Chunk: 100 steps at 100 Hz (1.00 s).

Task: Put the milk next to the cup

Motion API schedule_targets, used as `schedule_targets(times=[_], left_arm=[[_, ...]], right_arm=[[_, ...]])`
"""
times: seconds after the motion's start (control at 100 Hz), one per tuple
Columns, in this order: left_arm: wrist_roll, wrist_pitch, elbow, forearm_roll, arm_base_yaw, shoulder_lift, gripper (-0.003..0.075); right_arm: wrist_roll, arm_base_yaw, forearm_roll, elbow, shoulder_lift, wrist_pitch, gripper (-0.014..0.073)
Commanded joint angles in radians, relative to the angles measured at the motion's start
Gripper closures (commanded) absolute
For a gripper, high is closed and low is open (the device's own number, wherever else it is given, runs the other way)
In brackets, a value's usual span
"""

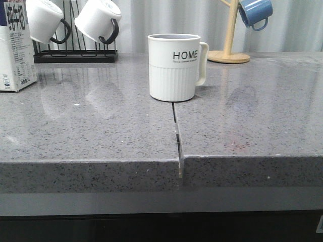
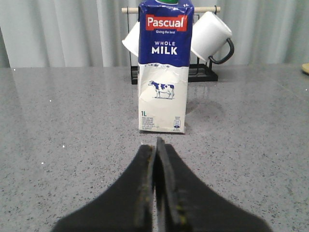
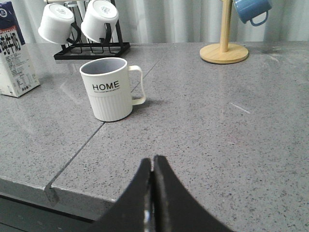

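Observation:
The milk carton (image 1: pixel 15 50) stands upright at the far left of the grey counter; it shows whole in the left wrist view (image 2: pixel 164 72) and partly in the right wrist view (image 3: pixel 14 58). The HOME cup (image 1: pixel 174 67) stands upright at the counter's middle, handle to the right, and also shows in the right wrist view (image 3: pixel 108 89). My left gripper (image 2: pixel 155 145) is shut and empty, a short way in front of the milk. My right gripper (image 3: pixel 153 162) is shut and empty, near the counter's front edge, apart from the cup. Neither gripper shows in the front view.
A black rack (image 1: pixel 75 53) with two white black-handled mugs (image 1: pixel 98 20) stands at the back left behind the milk. A wooden mug tree (image 1: pixel 229 40) with a blue mug (image 1: pixel 256 12) stands at the back right. A seam (image 1: pixel 176 136) splits the counter.

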Motion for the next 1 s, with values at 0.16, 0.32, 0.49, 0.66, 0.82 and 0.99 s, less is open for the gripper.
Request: schedule_targets(times=[0.16, 0.32, 0.49, 0.66, 0.82, 0.99], left_arm=[[-0.010, -0.027, -0.147, 0.005, -0.003, 0.211, 0.0608], [-0.010, -0.055, -0.179, 0.005, -0.001, 0.321, 0.0100], [-0.010, -0.141, -0.189, 0.000, -0.001, 0.422, 0.0083], [-0.010, -0.318, -0.191, 0.000, -0.001, 0.530, 0.0080], [-0.010, -0.391, -0.225, -0.007, -0.001, 0.653, 0.0081], [-0.010, -0.409, -0.307, -0.007, -0.001, 0.771, 0.0081]], right_arm=[[-0.011, -0.001, -0.007, -0.024, 0.012, -0.075, 0.0662], [-0.011, -0.001, -0.007, -0.024, 0.012, -0.075, 0.0662], [-0.011, -0.001, -0.007, -0.024, 0.012, -0.075, 0.0662], [-0.011, -0.001, -0.007, -0.024, 0.012, -0.075, 0.0662], [-0.011, -0.001, -0.007, -0.024, 0.012, -0.075, 0.0662], [-0.011, -0.001, -0.007, -0.024, 0.012, -0.075, 0.0662]])
